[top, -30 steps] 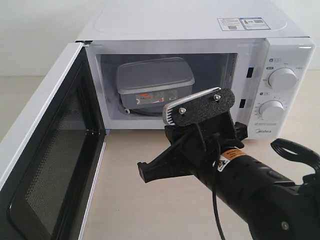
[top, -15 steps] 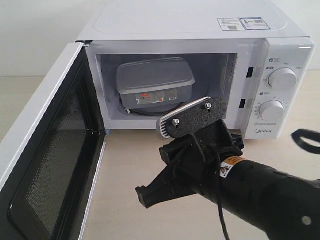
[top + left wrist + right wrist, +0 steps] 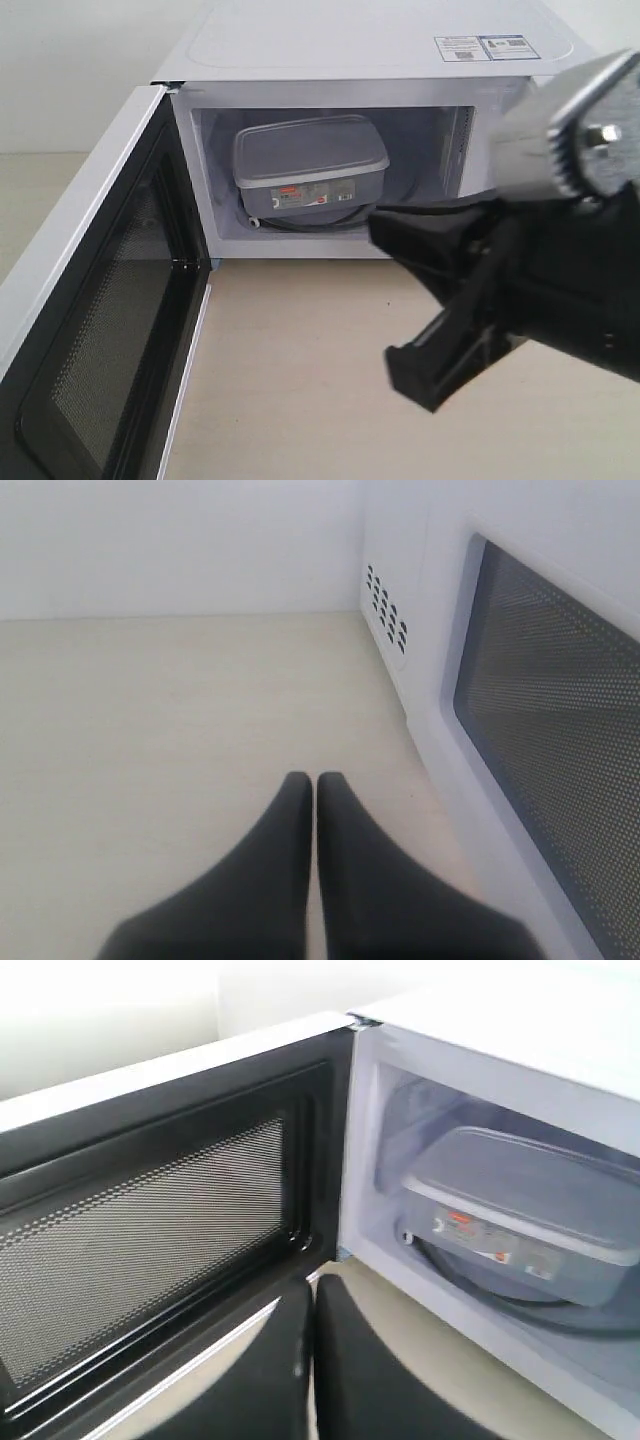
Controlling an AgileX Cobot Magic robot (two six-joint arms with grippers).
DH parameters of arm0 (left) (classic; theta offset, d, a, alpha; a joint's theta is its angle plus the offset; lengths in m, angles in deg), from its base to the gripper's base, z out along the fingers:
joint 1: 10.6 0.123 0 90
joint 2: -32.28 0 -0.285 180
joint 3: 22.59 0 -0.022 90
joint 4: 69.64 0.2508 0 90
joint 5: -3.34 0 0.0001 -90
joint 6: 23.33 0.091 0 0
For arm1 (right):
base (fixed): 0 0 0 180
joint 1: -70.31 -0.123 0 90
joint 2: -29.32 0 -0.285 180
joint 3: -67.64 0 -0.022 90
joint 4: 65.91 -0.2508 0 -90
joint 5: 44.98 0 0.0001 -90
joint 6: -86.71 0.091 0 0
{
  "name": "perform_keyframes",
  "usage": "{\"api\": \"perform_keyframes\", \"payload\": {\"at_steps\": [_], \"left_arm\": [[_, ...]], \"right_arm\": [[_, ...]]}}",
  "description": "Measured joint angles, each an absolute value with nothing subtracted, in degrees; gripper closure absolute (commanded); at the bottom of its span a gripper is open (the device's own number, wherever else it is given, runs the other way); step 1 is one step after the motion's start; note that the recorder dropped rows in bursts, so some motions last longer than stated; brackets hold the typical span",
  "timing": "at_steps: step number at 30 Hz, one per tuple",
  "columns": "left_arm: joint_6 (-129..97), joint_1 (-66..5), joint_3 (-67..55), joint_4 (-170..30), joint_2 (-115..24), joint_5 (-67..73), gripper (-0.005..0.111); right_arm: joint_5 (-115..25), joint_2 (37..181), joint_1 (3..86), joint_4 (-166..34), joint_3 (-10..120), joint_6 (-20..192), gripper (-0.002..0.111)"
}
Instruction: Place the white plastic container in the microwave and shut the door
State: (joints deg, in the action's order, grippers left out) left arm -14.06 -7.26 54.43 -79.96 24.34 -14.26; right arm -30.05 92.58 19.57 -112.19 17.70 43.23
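**Tub in the oven, door wide open**

From the exterior view, the white plastic container [image 3: 310, 165] sat inside the microwave [image 3: 330, 45], resting on the turntable [image 3: 345, 222] toward the back of the cavity with its lid on. The door [image 3: 90, 300] stood swung fully out on its hinge side, mesh-lined inner face showing. My right arm [image 3: 560, 280] loomed blurred and close to the lens, hiding the control panel; its fingertips could still be made out there.

From the left wrist view, my left gripper [image 3: 312, 785] had its two dark fingers pressed together, holding nothing, above the bare table [image 3: 150, 730]. It hung just beside the door's outer face, with the dark window to one side.

From the right wrist view, my right gripper [image 3: 312, 1300] was likewise pinched tight and empty, in front of the opening, between the door's inner face and the tub, touching neither.

I judged the placing done and only the closing left. The tub looked light, thin-walled and smooth, likely to flex or slip if squeezed hard; the place to grip it would be across its short sides under the rim. The door looked stiff and free-swinging. I would push flat on its outer face near the free edge, far from the hinge, and gently, since a hard shove might jolt the oven.
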Motion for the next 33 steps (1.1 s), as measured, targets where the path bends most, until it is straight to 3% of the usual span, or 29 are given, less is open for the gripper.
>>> {"api": "perform_keyframes", "payload": {"at_steps": [18,23,33], "left_arm": [[-14.06,-7.26,54.43,-79.96,24.34,-14.26,0.103],[-14.06,-7.26,54.43,-79.96,24.34,-14.26,0.103],[-14.06,-7.26,54.43,-79.96,24.34,-14.26,0.103]], "right_arm": [[-35.16,47.53,56.38,-112.32,-5.45,57.91,0.108],[-35.16,38.47,61.71,-112.32,-8.91,58.05,0.108],[-36.91,37.41,65.98,-112.32,-9.3,53.26,0.108]]}}
